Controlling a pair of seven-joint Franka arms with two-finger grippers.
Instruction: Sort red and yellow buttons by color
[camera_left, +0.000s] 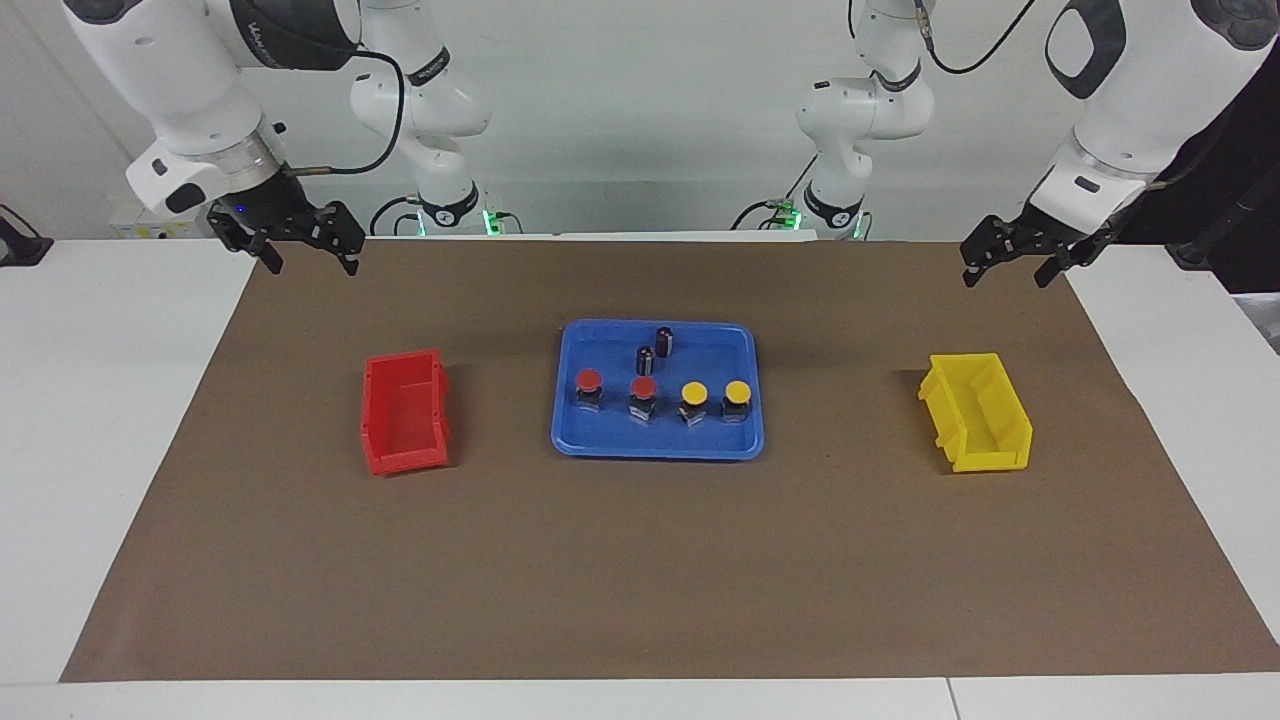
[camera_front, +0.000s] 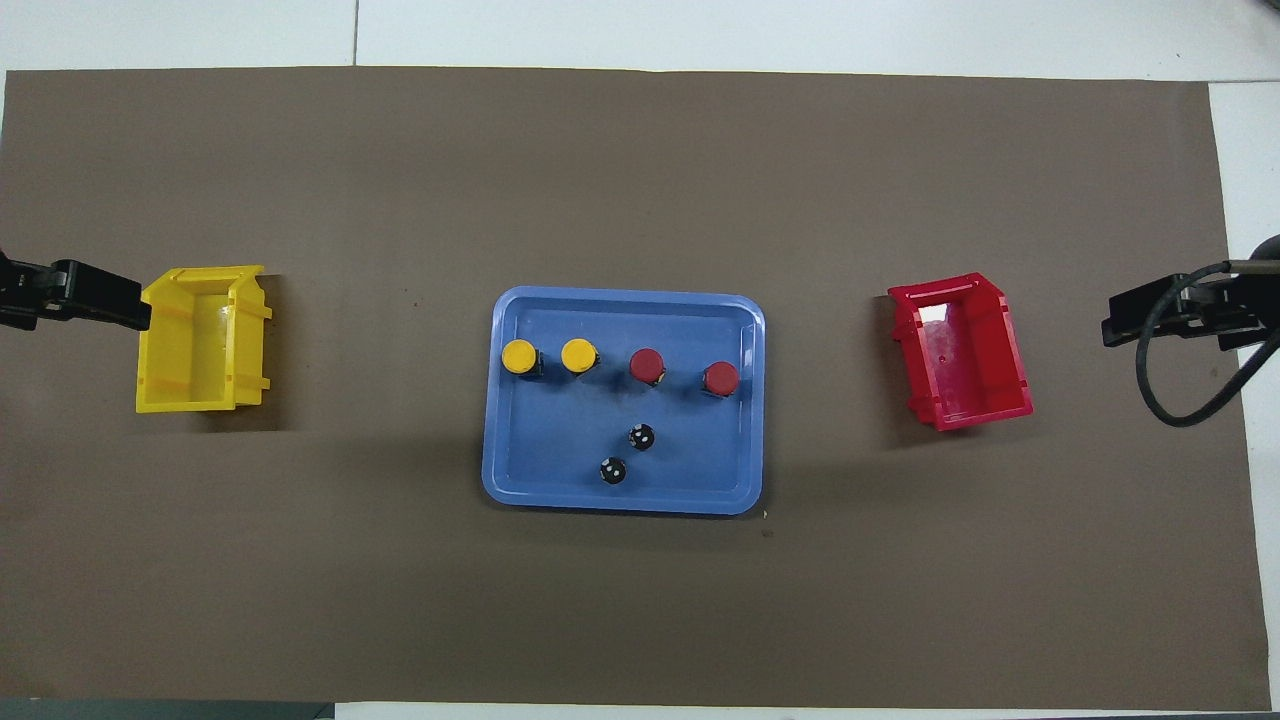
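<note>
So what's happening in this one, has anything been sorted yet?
Nothing yet. Two red buttons and two yellow buttons stand in a row in the blue tray, with two dark cylinders nearer the robots. The red bin and yellow bin are empty. The left gripper and right gripper hang open at the table's ends, holding nothing.

1. On the blue tray (camera_left: 570, 430), four capped buttons stand in a row; a gap separates the yellow pair (camera_front: 549, 356), and another the red ones (camera_front: 684, 371).
2. Two dark cylinders (camera_front: 627, 453) crowd the row's robot side, at 6 o'clock overhead.
3. The row's 12 o'clock side is bare tray.
</note>
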